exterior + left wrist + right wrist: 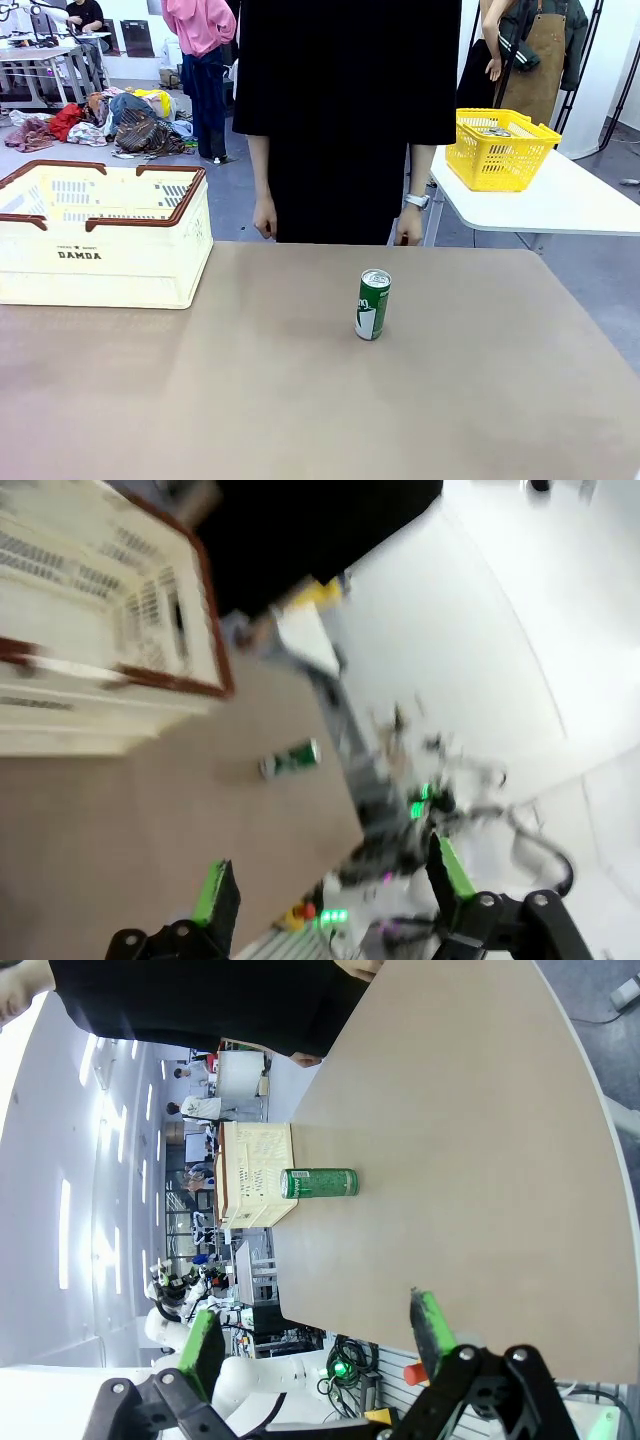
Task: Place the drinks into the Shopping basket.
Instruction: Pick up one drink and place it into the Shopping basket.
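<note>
A green drink can (372, 304) with a silver top stands upright near the middle of the tan table; it also shows as the green can (291, 758) in the left wrist view and the green can (319, 1182) in the right wrist view. The cream Shopping basket (100, 235) with brown rim and "DAMDA" print sits at the table's left, also seen as the basket (95, 630) and the basket (255, 1174). My left gripper (330, 885) is open, well short of the can. My right gripper (315, 1340) is open too, off the table edge. Blue cans are out of view.
A person in black (345, 110) stands at the far edge, hands (264, 217) hanging by the table. A yellow mesh basket (497, 148) sits on a white side table (560, 195) at the back right. Clothes lie on the floor behind.
</note>
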You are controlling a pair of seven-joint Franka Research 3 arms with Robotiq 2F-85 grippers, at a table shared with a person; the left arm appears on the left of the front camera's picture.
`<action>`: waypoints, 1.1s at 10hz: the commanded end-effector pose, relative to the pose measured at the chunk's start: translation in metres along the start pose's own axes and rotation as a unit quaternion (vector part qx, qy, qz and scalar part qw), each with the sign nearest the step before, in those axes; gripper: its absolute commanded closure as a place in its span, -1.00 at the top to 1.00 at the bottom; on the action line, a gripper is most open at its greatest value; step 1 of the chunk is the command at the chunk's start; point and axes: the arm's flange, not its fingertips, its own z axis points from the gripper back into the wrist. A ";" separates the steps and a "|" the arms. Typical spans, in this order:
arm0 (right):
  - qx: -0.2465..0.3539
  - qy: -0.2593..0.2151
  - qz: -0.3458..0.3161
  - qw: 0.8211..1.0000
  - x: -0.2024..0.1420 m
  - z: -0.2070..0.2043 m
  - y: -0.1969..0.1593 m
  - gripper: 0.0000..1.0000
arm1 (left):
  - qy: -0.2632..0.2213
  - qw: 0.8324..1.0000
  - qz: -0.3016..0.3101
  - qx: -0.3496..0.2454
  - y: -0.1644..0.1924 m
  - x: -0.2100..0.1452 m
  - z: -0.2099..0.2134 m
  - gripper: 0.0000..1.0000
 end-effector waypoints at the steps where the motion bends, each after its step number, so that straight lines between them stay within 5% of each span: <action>1: 0.012 -0.009 0.013 1.000 0.003 0.000 0.001 1.00 | 0.135 0.988 -0.057 0.045 -0.047 0.016 -0.106 1.00; 4: 0.012 -0.009 0.013 1.000 0.003 0.000 0.001 1.00 | 0.252 0.950 -0.149 0.105 -0.089 -0.015 -0.264 1.00; 6: 0.012 -0.009 0.013 1.000 0.003 0.000 0.001 1.00 | 0.296 0.930 -0.179 0.121 -0.093 -0.048 -0.328 1.00; 7: 0.012 -0.009 0.013 1.000 0.003 0.000 0.001 1.00 | 0.328 0.923 -0.170 0.104 -0.089 -0.057 -0.324 1.00; 8: 0.012 -0.009 0.013 1.000 0.003 0.000 0.001 1.00 | 0.292 0.934 -0.176 0.107 -0.107 -0.064 -0.323 1.00; 11: 0.012 -0.009 0.013 1.000 0.003 0.000 0.001 1.00 | 0.292 0.934 -0.176 0.107 -0.107 -0.064 -0.323 1.00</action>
